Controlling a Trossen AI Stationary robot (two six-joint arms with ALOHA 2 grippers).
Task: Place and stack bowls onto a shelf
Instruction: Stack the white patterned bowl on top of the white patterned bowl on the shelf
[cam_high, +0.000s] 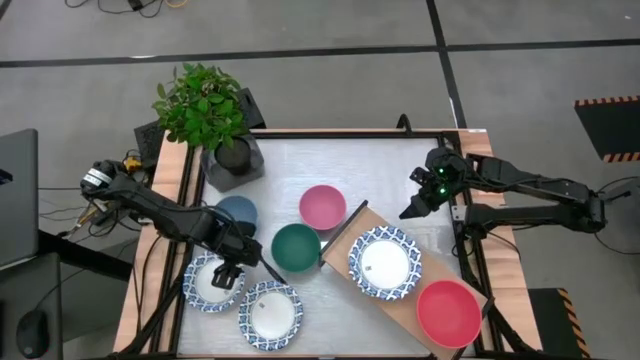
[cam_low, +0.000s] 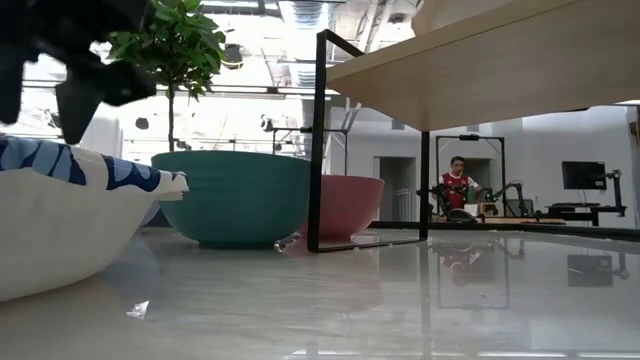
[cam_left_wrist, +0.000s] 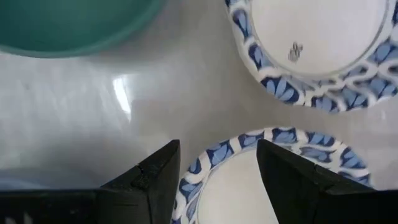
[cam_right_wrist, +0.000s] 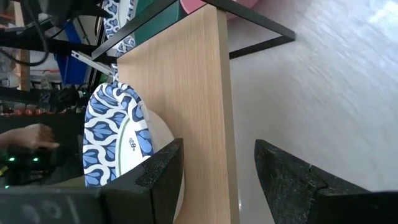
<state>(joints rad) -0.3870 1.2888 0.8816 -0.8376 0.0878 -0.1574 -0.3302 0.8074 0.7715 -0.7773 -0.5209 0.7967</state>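
The left pincer (cam_high: 228, 272) is hanging right over the rim of a white patterned bowl (cam_high: 213, 283) at the front-left of the worktop (cam_high: 400, 170). Its fingers are spread, nothing is held yet, and the bowl's blue edge (cam_left_wrist: 214, 155) can be seen running between them in the left wrist view. So the pickup looks like the step in hand.

To do it well, one finger probably should be dropped inside the rim and one outside, squarely across the wall. A skewed pinch on a glazed edge is likely to slip. The second patterned bowl (cam_high: 268, 313) sits just beside, and the green bowl (cam_high: 296, 248) is near too, so the lift should go straight up before anything is swung toward the shelf (cam_high: 400, 310).

The shelf already carries a patterned bowl (cam_high: 385, 263) and the red bowl (cam_high: 448, 312). The right pincer (cam_high: 422, 196) is parked open and empty near the shelf's far end.
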